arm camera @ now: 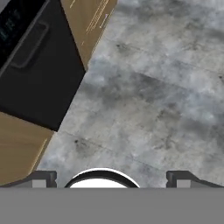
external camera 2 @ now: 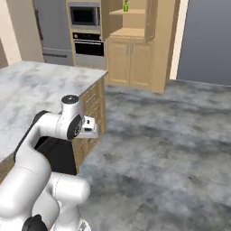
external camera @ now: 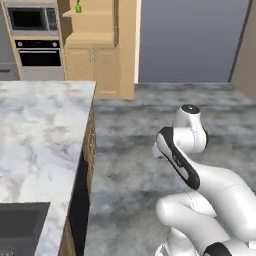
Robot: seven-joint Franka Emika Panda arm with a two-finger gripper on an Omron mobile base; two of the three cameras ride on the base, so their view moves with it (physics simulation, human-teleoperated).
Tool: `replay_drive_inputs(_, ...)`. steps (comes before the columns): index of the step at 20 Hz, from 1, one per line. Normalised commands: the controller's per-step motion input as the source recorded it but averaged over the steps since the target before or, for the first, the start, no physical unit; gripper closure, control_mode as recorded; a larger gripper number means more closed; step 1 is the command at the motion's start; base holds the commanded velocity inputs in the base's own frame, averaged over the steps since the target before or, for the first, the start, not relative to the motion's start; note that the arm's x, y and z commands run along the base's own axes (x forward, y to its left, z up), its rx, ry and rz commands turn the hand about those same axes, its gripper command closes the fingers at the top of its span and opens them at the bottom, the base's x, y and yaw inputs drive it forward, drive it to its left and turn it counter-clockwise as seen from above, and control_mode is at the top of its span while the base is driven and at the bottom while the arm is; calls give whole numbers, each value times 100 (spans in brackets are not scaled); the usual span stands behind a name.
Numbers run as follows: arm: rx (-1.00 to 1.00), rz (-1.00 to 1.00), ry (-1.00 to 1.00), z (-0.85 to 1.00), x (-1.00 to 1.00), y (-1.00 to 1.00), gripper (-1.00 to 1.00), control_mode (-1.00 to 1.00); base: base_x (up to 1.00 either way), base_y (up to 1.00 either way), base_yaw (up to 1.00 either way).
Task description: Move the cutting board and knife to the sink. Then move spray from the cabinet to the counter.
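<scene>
The arm is folded low beside the island, with the hand pointing down at the grey floor (arm camera: 166,87). In the hand view the gripper (arm camera: 112,178) has its 2 finger tips set far apart, 1 near each side of the frame, with bare floor between them; the jaws stand wide and carry nothing.

The spray (external camera 2: 126,6) stands upright on an upper open shelf of the cabinet (external camera 2: 135,58), at the far end of the room. In the left base view the same spray (external camera: 78,8) appears as a small green bottle at the top of the cabinet (external camera: 100,65), just right of the microwave (external camera: 32,19) and the oven (external camera: 37,55). The spray is well apart from the gripper: across the floor and much higher than the hand.

The counter (external camera: 40,140) lies to the left of the arm, its marble top bare in the visible part. A corner of the sink (external camera: 20,225) shows at the lower left of the left base view. In the hand view a black appliance front (arm camera: 35,74) sits between light wood panels (arm camera: 17,148) to the left of the gripper
</scene>
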Motion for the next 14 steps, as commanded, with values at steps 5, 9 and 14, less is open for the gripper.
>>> replay_drive_inputs(5,0,0,0,0,0,0,-100,100,0,6,-93)
replay_drive_inputs(9,0,0,0,0,0,0,-100,100,1,12,-89)
replay_drive_inputs(14,0,0,0,0,0,0,-100,100,2,9,-67)
